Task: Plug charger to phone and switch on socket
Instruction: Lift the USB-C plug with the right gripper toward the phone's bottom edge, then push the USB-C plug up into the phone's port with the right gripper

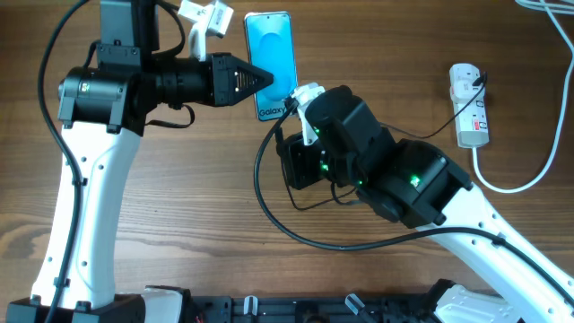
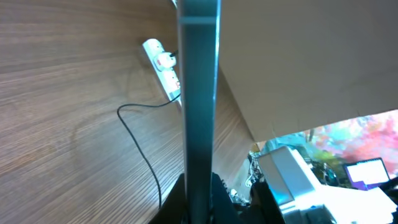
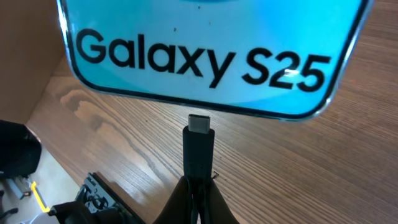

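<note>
Charger (image 3: pixel 199 146) boxy black tip in right hand (image 3: pixel 198 190), below glossy cyan phone (image 3: pixel 205 56).

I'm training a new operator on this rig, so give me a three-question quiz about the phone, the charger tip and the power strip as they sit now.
1. True or false: the small black connector tip of the thin black charger cable is already seated in the flat turquoise-screened phone.
2. Which gripper holds that tip? A) left gripper B) right gripper C) neither
3. Fill in: the white elongated power strip lies on the robot's ____ side of the phone.
Key: 1 false, a gap shows below the phone's edge; 2 B; 3 right.
</note>
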